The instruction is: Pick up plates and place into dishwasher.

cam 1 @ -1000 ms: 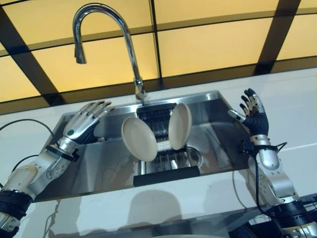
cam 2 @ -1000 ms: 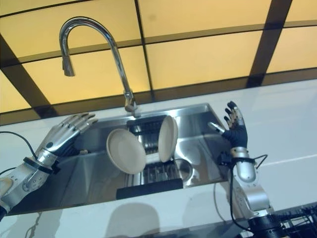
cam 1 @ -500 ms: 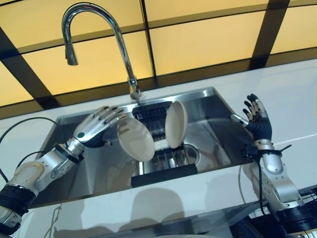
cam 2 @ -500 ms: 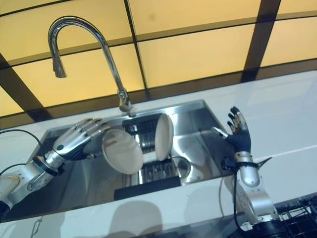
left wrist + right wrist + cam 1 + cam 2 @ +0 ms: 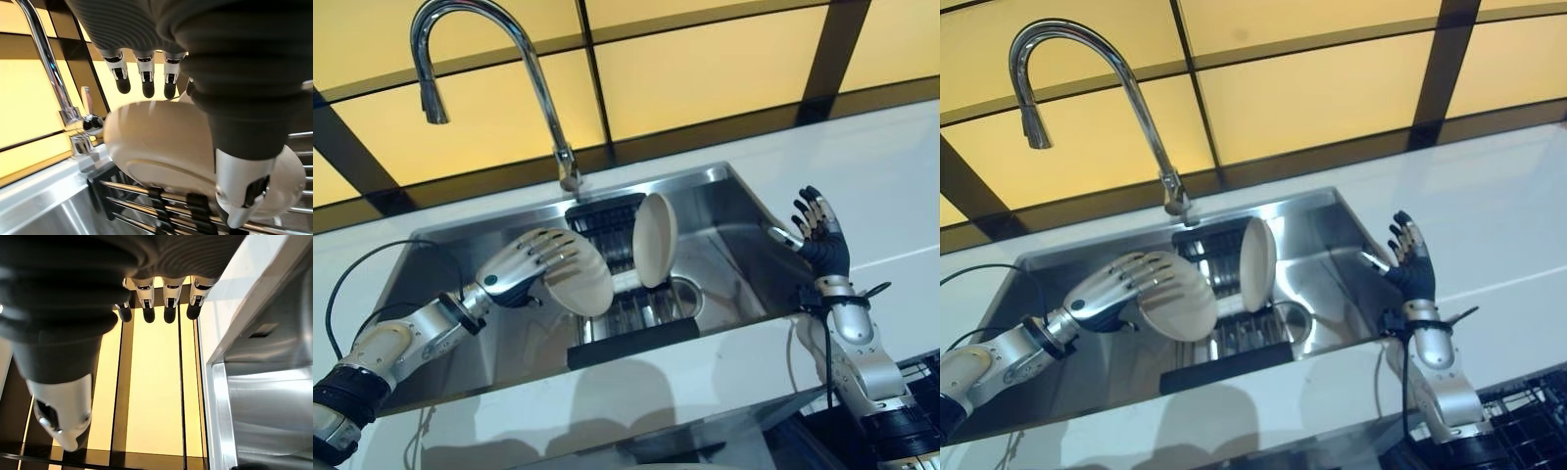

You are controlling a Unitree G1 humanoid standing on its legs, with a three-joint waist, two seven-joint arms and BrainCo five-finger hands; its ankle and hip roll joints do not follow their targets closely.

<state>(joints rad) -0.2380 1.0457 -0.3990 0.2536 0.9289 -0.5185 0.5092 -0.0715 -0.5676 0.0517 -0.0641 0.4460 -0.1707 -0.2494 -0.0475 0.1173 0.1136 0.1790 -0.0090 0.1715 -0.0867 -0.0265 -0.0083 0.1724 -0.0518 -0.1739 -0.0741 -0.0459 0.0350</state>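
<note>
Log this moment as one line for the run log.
left hand: open, fingers over near plate | right hand: open, raised beside sink, holding nothing | far plate: upright in rack | none lifted yet

arms silver-grey | fingers (image 5: 548, 257) silver, dark-tipped | wrist covers dark, ribbed

Cream plates (image 5: 576, 278), steel sink (image 5: 724, 235)

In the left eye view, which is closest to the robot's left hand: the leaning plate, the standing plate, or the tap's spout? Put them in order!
From the left hand:
1. Leaning plate, right at its fingers, in the rack.
2. Standing plate, upright, further right in the rack.
3. Tap's spout, high above the sink.
</note>
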